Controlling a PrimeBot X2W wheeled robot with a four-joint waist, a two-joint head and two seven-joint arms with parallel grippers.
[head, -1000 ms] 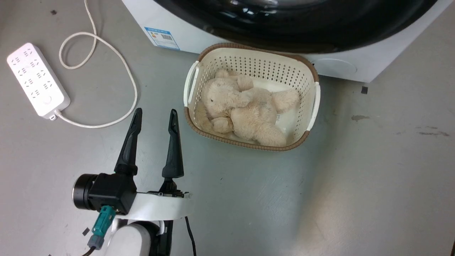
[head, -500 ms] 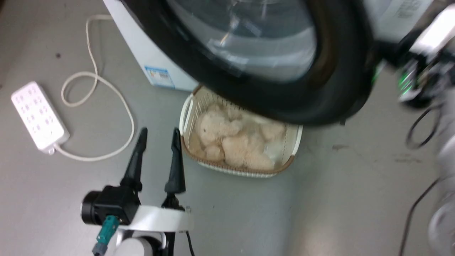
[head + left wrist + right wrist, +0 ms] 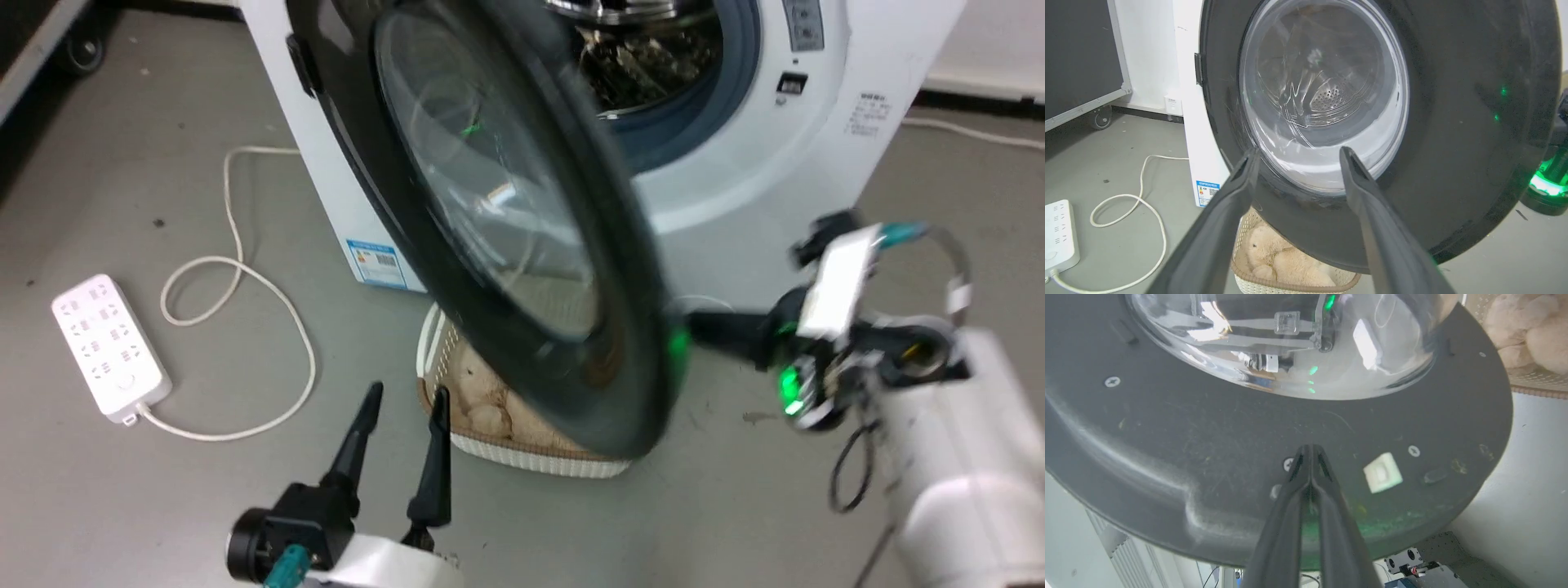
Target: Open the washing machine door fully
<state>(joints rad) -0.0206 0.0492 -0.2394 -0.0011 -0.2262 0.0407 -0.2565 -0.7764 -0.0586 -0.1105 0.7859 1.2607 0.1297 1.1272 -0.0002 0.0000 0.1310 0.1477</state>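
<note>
Touching the inner face of the large round glossy black washing machine door [image 3: 506,245], right gripper [image 3: 1311,447] pinched closed, empty. Left gripper [image 3: 408,390] spread wide before its glass.

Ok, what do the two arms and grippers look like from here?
Both grippers have two long, dark, tapering fingers. The left gripper is mounted on a white curved bracket with a black round camera housing and a teal plug. The right gripper has a white plate, a teal connector, a green light and looping black cables, on a pale forearm.
</note>
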